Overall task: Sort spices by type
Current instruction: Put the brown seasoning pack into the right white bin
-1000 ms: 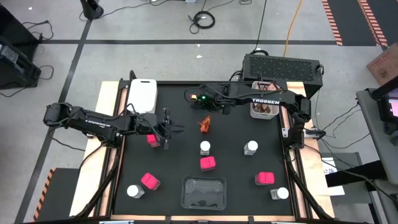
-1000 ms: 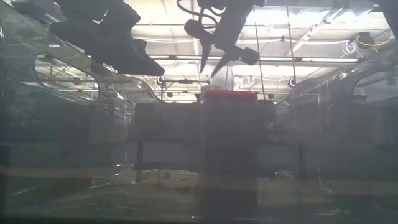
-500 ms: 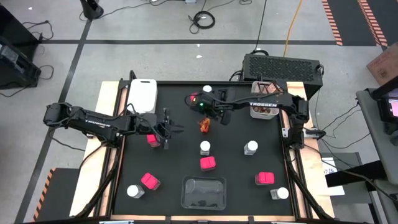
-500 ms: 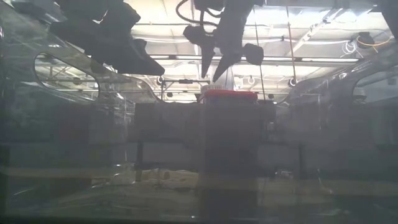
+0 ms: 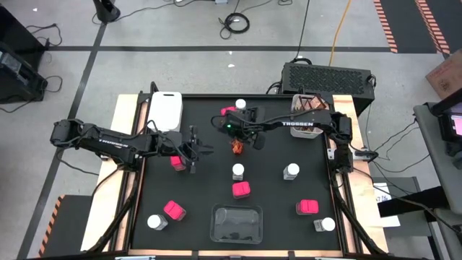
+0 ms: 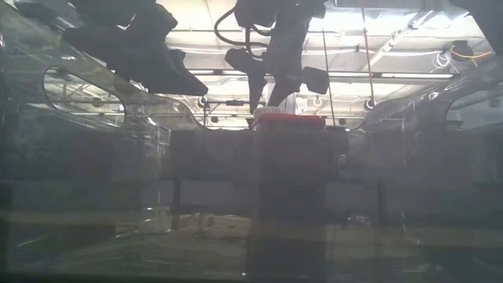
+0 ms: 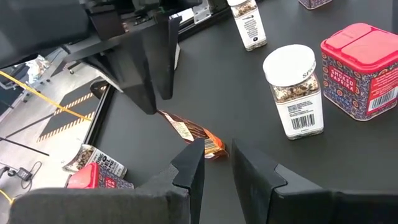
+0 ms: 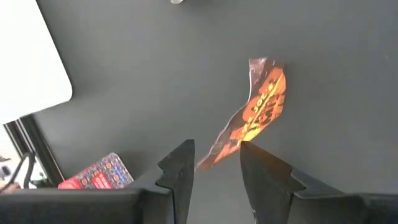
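Observation:
A crumpled orange-brown spice packet [image 5: 236, 147] lies flat on the black mat at mid-table. My right gripper [image 5: 239, 136] hovers just above it, open and pointing down. In the right wrist view its fingers [image 8: 178, 167] stand on either side of the packet's near end [image 8: 214, 155]. I cannot tell whether they touch it. My left gripper [image 5: 195, 149] waits left of the packet, fingers [image 7: 190, 167] slightly apart, empty. Pink boxes [image 5: 241, 189] and white-lidded clear jars [image 5: 238, 171] stand scattered around the mat.
A white tray [image 5: 165, 108] sits at the far left and a clear tray [image 5: 235, 222] at the near edge. A bin [image 5: 307, 123] at the far right holds brown packets. A jar [image 5: 240, 105] and a pink box [image 5: 228, 112] stand behind the right gripper. Another pink box [image 5: 175, 162] lies under my left arm.
My right gripper has moved toward the table's left and near edge and come down over the orange-brown packet. This uncovered the jar and pink box at the far edge. The packet and my left arm have stayed still.

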Tool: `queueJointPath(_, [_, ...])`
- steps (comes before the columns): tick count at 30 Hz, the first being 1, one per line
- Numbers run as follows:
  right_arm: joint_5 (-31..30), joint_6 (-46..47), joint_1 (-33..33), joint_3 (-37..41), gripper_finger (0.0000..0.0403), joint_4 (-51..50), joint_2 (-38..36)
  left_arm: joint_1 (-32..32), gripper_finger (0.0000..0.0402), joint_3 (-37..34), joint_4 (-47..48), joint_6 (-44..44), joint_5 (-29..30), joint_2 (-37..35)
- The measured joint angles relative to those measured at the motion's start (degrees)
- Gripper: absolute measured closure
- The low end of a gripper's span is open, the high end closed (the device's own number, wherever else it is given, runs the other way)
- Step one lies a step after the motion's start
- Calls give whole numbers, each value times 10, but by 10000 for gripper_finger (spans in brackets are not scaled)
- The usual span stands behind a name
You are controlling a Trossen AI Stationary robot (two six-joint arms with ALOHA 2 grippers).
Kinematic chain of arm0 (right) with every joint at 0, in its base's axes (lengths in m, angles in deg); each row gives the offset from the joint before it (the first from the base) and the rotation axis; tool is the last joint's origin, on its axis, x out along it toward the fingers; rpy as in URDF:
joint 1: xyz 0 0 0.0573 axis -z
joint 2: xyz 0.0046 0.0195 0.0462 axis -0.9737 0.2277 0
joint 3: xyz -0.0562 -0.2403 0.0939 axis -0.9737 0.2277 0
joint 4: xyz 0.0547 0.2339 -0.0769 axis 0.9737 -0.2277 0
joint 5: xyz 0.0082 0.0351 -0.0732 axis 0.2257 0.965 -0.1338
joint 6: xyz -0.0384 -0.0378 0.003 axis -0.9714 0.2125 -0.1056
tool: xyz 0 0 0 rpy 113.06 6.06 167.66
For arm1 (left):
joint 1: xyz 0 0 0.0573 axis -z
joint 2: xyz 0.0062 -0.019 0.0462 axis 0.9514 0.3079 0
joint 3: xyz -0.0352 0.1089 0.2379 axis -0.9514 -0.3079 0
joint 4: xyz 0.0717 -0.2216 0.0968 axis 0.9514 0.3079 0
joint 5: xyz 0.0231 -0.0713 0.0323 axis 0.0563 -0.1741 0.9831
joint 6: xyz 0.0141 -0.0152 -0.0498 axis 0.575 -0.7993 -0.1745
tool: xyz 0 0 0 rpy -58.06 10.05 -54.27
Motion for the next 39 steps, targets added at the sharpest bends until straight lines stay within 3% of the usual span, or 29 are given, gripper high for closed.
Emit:
queueJointPath(20, [-36,5,11,1,277,-23,0,0,317,0,0,0,-3,0])
queueJointPath(39, [-1,-47,11,1,280,-29,35,0,317,0,6,3,-3,0])
